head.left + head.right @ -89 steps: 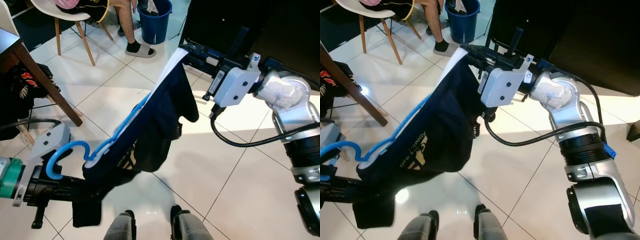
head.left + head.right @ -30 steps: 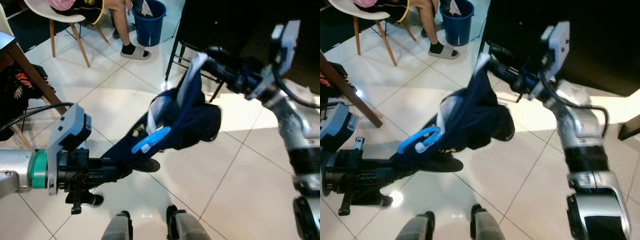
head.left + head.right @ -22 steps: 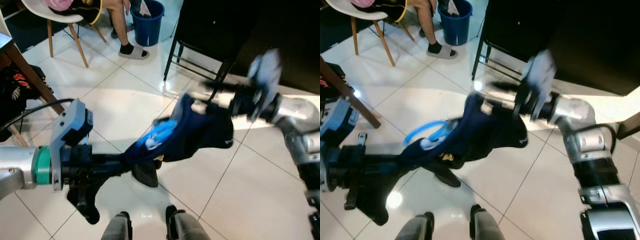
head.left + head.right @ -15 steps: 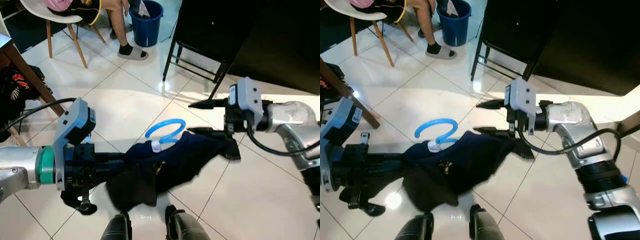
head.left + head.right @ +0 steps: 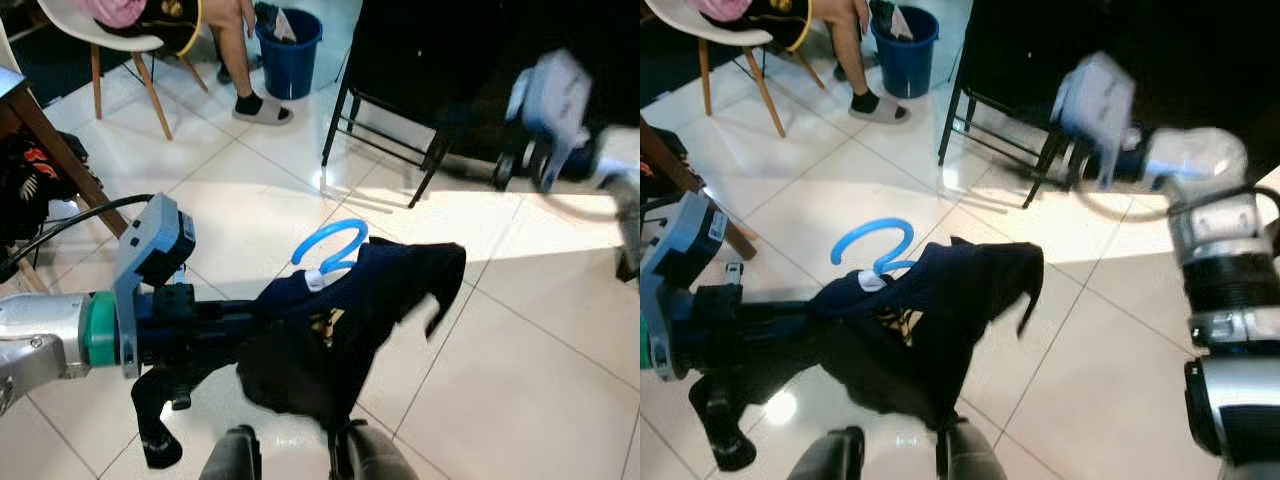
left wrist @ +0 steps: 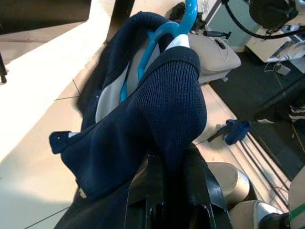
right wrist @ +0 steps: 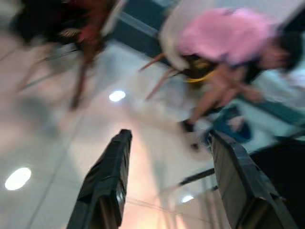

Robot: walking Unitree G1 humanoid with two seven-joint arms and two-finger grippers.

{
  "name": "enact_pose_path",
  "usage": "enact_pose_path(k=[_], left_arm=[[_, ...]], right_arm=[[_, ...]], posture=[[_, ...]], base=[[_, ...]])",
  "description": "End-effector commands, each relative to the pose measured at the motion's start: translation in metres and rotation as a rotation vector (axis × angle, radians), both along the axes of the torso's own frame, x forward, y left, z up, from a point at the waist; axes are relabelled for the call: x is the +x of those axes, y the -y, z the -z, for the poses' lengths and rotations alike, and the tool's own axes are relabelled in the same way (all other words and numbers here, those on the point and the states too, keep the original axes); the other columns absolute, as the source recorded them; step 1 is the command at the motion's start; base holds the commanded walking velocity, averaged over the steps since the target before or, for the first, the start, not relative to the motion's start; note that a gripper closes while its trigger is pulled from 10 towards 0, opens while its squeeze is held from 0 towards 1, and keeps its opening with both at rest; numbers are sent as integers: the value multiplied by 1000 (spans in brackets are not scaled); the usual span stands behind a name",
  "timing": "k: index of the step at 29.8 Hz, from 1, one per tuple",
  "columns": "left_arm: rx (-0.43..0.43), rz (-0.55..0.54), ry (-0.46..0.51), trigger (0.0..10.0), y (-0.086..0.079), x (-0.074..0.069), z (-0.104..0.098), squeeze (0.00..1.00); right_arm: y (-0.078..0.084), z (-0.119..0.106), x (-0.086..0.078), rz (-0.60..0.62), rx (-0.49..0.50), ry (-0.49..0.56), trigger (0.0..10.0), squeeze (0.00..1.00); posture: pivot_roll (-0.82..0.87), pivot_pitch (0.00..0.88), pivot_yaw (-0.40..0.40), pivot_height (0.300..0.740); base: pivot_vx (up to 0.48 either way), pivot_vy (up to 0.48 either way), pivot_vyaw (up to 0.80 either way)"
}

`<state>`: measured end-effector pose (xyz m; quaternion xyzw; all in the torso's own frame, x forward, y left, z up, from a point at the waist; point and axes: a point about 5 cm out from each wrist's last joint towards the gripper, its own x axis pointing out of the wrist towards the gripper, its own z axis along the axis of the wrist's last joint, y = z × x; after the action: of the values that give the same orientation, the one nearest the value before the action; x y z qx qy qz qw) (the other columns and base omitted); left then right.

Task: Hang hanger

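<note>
One gripper carries the whole load: your left gripper (image 6: 169, 200) is clamped on a bunched fold of the navy garment (image 5: 340, 320), so the blue hanger (image 5: 330, 250) comes along only because it is threaded inside the cloth. You hold it out in front of the robot, above the tiled floor (image 5: 500, 370), which keeps the hook standing up and free, probably so that it can be offered to a rail. In the left wrist view the hanger's blue arm runs under the collar and its hook rises past the knitted edge.

Your right gripper (image 7: 169, 176) is well apart from the garment, up near the black chair (image 5: 400, 100); its two fingers stand wide with nothing between them. The arm is blurred in the head views.

The garment is dark navy with a pale inner lining and a small gold print. It hangs crumpled and lopsided, not spread on the hanger's shoulders, so expect it to slip if you tilt it.
</note>
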<state>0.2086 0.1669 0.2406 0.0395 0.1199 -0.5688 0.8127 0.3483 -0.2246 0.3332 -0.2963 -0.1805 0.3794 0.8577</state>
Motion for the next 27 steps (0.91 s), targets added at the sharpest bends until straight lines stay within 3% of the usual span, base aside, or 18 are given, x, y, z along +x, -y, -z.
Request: enact_pose_path(k=[1, 2, 4, 6, 7, 8, 9, 11, 12, 13, 14, 16, 17, 21, 23, 24, 26, 27], left_arm=[[-5, 38, 11, 10000, 4, -7, -3, 0], [-5, 38, 11, 10000, 4, -7, -3, 0], [17, 30, 11, 10000, -2, -6, -5, 0], [17, 30, 11, 10000, -2, -6, -5, 0], [35, 24, 13, 10000, -7, -6, -7, 0], [35, 24, 13, 10000, -7, -6, -7, 0], [62, 1, 24, 10000, -14, -4, -9, 0], [62, 1, 24, 10000, -14, -4, -9, 0], [92, -27, 38, 10000, -23, -1, -12, 0], [92, -27, 38, 10000, -23, -1, -12, 0], [127, -48, 51, 10000, -31, 1, -15, 0], [127, -48, 51, 10000, -31, 1, -15, 0], [155, -53, 60, 10000, -36, 2, -18, 0], [173, -48, 61, 10000, -38, 2, -18, 0], [186, -15, 57, 10000, -36, 0, -20, 0], [186, -15, 57, 10000, -36, 0, -20, 0], [183, 14, 54, 10000, -33, -1, -21, 0], [183, 14, 54, 10000, -33, -1, -21, 0]], right_arm=[[7, 0, 0, 15, 89, -4, 10000, 0], [7, 0, 0, 15, 89, -4, 10000, 0], [7, 22, -13, -105, 17, -133, 10000, 0], [7, 22, -13, -105, 17, -133, 10000, 0], [6, 35, -23, -183, -48, -223, 10000, 0], [6, 35, -23, -183, -48, -223, 10000, 0], [5, 51, -32, -251, -121, -309, 10000, 0], [5, 51, -32, -251, -121, -309, 10000, 0], [2, 62, -39, -318, -166, -381, 10000, 0], [2, 62, -39, -318, -166, -381, 10000, 0], [-7, 71, -45, -396, -194, -430, 10000, 0], [-7, 71, -45, -396, -194, -430, 10000, 0], [-16, 77, -49, -468, -201, -461, 10000, 0], [-26, 78, -51, -520, -191, -470, 10000, 0], [-50, 75, -51, -616, -149, -451, 10000, 0], [-50, 75, -51, -616, -149, -451, 10000, 0], [-71, 75, -51, -654, -136, -414, 10000, 0], [-71, 75, -51, -654, -136, -414, 10000, 0]], posture=[[25, 141, -4, 740], [25, 141, -4, 740], [26, 141, 3, 740], [26, 141, 3, 740], [26, 140, 5, 740], [26, 140, 5, 740], [25, 141, 7, 740], [25, 141, 7, 740], [25, 141, 9, 740], [25, 141, 9, 740], [28, 143, 8, 740], [28, 143, 8, 740], [35, 146, 7, 740], [39, 147, 6, 740], [46, 151, 5, 740], [46, 151, 5, 740], [47, 152, 5, 740], [47, 152, 5, 740]], base=[[0, 0, 0], [0, 0, 0], [0, 0, 0], [0, 0, 0], [0, 0, 0], [0, 0, 0], [0, 0, 0], [0, 0, 0], [0, 0, 0], [0, 0, 0], [0, 0, 0], [0, 0, 0], [0, 0, 0], [0, 0, 0], [0, 0, 0], [0, 0, 0], [0, 0, 0], [0, 0, 0]])
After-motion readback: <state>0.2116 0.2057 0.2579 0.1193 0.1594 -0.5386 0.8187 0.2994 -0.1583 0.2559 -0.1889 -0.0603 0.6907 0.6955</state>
